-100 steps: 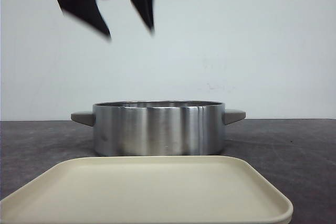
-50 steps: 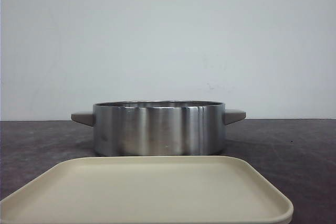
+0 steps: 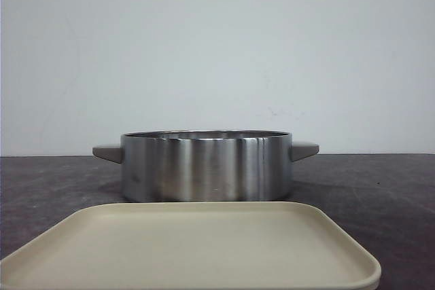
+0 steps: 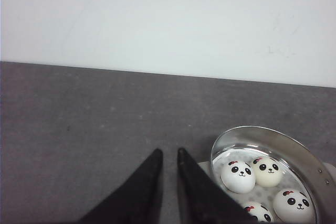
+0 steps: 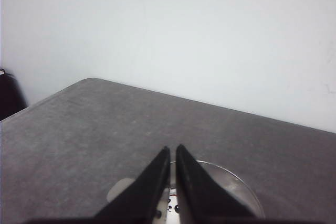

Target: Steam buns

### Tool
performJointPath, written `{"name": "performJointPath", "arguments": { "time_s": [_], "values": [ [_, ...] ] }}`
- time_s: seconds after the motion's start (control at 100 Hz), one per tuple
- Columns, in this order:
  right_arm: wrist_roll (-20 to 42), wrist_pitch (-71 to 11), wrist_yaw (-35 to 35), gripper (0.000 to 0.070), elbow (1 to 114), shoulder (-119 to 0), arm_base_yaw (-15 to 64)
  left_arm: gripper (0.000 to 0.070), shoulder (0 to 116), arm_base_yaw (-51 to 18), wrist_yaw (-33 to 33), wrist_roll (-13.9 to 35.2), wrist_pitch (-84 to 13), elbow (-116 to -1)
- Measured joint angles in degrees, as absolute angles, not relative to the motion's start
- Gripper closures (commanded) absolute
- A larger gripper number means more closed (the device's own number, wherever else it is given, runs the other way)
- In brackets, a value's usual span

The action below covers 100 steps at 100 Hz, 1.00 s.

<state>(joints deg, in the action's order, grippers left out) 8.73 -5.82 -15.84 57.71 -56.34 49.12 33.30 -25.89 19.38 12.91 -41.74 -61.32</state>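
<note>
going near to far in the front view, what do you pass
cream tray → steel pot → dark table behind the pot → white wall

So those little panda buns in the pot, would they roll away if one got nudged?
Probably only a little. The panda buns look domed and seem to sit steadily on their bases. They lie close together inside the steel pot, whose wall should stop them. Their smooth skin may be slippery for a pincer.
</note>
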Motion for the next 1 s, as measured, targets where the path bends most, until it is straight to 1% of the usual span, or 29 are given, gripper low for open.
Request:
{"name": "performJointPath", "arguments": {
  "time_s": [0.52,0.6,0.65,0.76,0.81,0.89,1.0],
  "values": [
    [8.73,-6.11,-15.92,0.0688,57.71,-56.07,48.84,0.07,33.08,-25.89,19.38,12.91,-41.71,-61.32],
    [8.75,-7.29,-15.81,0.0688,57.71,-54.65,47.94,0.07,33.08,-25.89,19.38,12.91,-41.74,-61.32],
    [8.78,-9.5,-16.19,0.0688,57.71,-52.82,47.09,0.07,33.08,-25.89,19.4,12.91,-41.71,-61.32],
    [7.2,-18.83,-16.38,0.0688,57.52,-47.4,41.47,0.07,33.08,-25.89,19.38,12.91,-41.74,-61.32],
    [5.98,-20.38,-16.58,0.0688,55.86,-44.66,37.63,0.07,33.08,-25.89,19.38,12.91,-41.71,-61.32],
    [4.19,-19.31,-16.16,0.0688,50.33,-39.51,30.72,0.07,33.08,-25.89,19.38,12.91,-41.71,-61.32],
    [2.24,-12.03,-14.48,0.0688,40.16,-31.94,21.34,0.07,33.08,-25.89,19.38,12.91,-41.71,-61.32]
  ]
}}
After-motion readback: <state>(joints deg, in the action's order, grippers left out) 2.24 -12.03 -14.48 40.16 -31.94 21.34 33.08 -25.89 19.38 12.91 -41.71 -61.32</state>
